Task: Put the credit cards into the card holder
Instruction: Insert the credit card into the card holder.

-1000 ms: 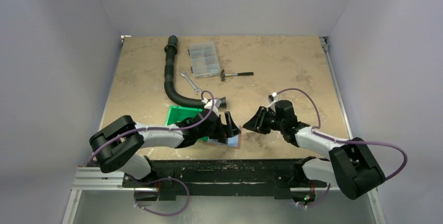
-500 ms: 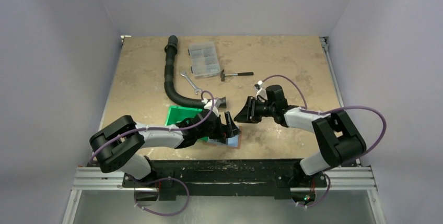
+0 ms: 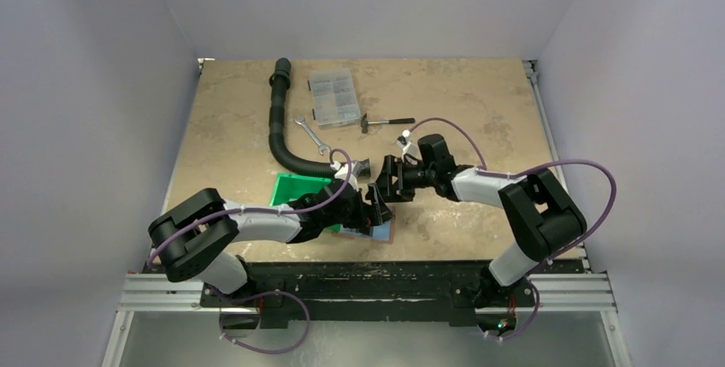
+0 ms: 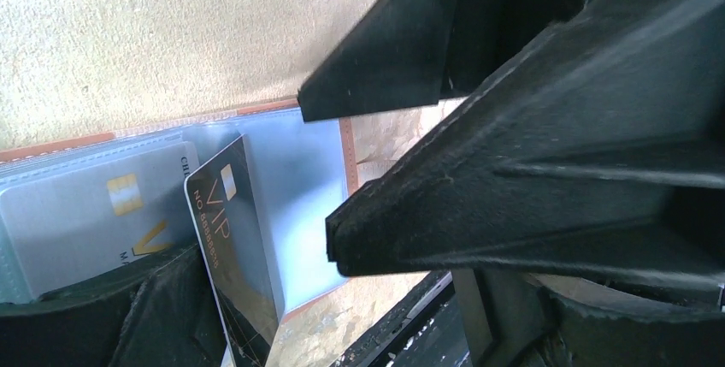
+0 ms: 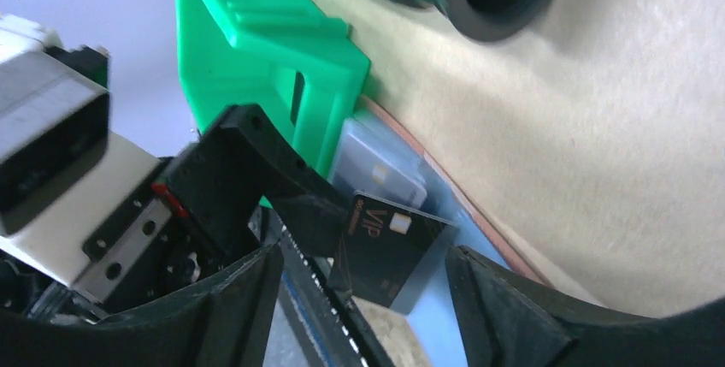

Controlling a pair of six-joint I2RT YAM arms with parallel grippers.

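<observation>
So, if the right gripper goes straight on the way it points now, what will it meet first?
Most likely the black VIP card, which stands tilted in the open card holder. It sits centred ahead of the open right gripper, though depth is hard to judge.

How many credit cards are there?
2: a grey card tucked in the card holder's pocket, and a black VIP card standing upright against it. Others may be hidden underneath.

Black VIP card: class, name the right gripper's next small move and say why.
Probably close in on the black VIP card: the open right gripper faces it while it stands tilted in the open card holder.
</observation>
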